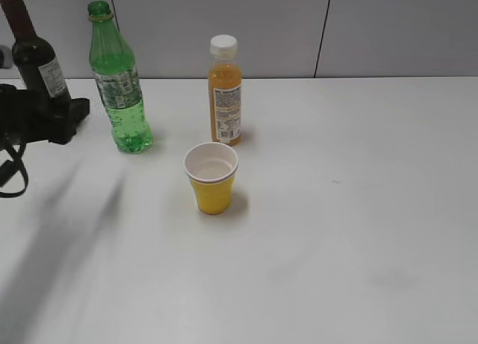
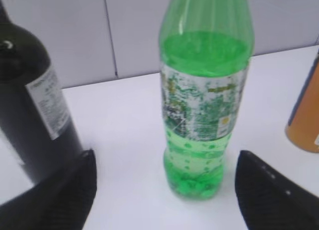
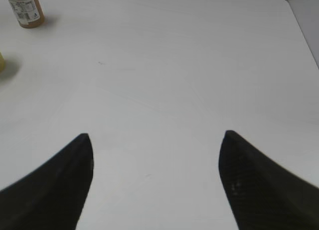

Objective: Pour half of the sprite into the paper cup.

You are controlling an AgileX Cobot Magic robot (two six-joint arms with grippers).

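Observation:
The sprite (image 1: 121,86) stands upright at the back left of the white table (image 1: 336,232), its green liquid reaching above the label band. In the left wrist view the sprite (image 2: 203,110) is close ahead, just beyond my left gripper (image 2: 165,157) and right of its middle. That gripper is open, its fingers apart from the bottle on both sides. The paper cup (image 1: 211,177), yellow with a white inside, stands upright in front of the bottles. My right gripper (image 3: 155,136) is open over bare table, holding nothing, and is out of the exterior view.
A dark wine bottle (image 1: 33,53) stands left of the sprite, right behind my left arm (image 1: 41,116). An orange juice bottle (image 1: 225,90) with a white cap stands behind the cup. The wall (image 1: 299,23) runs along the table's far edge.

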